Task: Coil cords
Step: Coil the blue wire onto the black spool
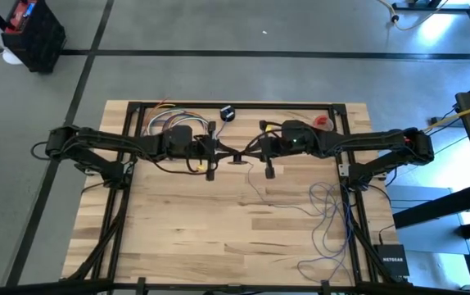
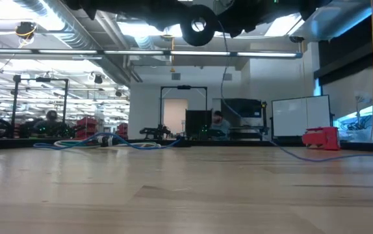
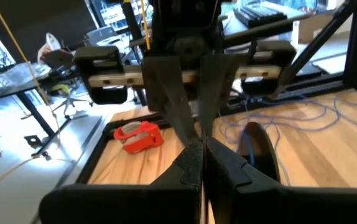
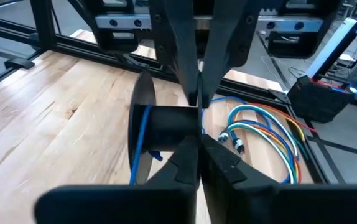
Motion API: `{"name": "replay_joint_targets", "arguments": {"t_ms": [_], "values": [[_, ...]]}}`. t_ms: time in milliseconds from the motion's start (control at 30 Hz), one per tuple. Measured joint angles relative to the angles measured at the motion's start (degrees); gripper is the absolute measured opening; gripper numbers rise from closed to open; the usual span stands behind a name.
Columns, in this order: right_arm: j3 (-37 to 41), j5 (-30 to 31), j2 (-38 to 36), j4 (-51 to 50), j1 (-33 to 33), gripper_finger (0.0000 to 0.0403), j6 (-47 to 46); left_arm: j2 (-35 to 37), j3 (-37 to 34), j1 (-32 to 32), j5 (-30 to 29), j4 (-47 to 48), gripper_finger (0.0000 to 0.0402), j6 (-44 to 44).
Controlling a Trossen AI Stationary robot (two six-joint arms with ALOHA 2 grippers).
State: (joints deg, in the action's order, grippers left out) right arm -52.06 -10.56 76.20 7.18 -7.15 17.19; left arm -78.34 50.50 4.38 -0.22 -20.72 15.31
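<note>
The thin bluish cord (image 1: 327, 215) lies in loose loops on the table's right part, and one strand (image 2: 225, 65) hangs from a black round spool (image 2: 198, 26). The spool is high over the table's middle, between both grippers. My left gripper (image 1: 223, 156) comes from the left and my right gripper (image 1: 251, 156) from the right. Both are shut on the spool, their fingertips almost meeting. A few turns of cord (image 4: 142, 134) sit on the hub beside the near disc (image 4: 143, 106). My left gripper pinches the spool's far end (image 3: 202, 144) between its two fingers, at their free ends; that end shows edge-on. The fingers lie level and come from the table's left. The spool is lifted clear, its axis level, its near disc (image 3: 258, 149) standing free. My right gripper pinches the same far end of the spool (image 4: 198, 127) between its two fingers, opposite the left gripper's. The fingers slant slightly down and come from the table's right. The hub (image 4: 172, 127) juts sideways from the fingers, and the cord hangs slack below it.
A bundle of coloured cables (image 1: 165, 123) lies at the far left and a small black part (image 1: 227, 113) at the far middle. A red tape holder (image 1: 323, 123) sits at the far right. A black box (image 1: 392, 260) hangs off the near right corner.
</note>
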Motion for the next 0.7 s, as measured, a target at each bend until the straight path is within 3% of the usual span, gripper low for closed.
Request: {"name": "replay_joint_targets", "arguments": {"t_ms": [167, 700], "values": [[0.0, 0.0, -0.1, -0.5, 0.0, 0.0025, -2.2, -0.2, 0.0, -0.2, 0.1, -0.3, 0.0001, 1.4], [0.1, 0.0, 0.0, 1.6, 0.0, 0.0007, -3.0, -0.2, 0.0, -0.3, 0.1, -0.8, 0.0001, -0.2]]}}
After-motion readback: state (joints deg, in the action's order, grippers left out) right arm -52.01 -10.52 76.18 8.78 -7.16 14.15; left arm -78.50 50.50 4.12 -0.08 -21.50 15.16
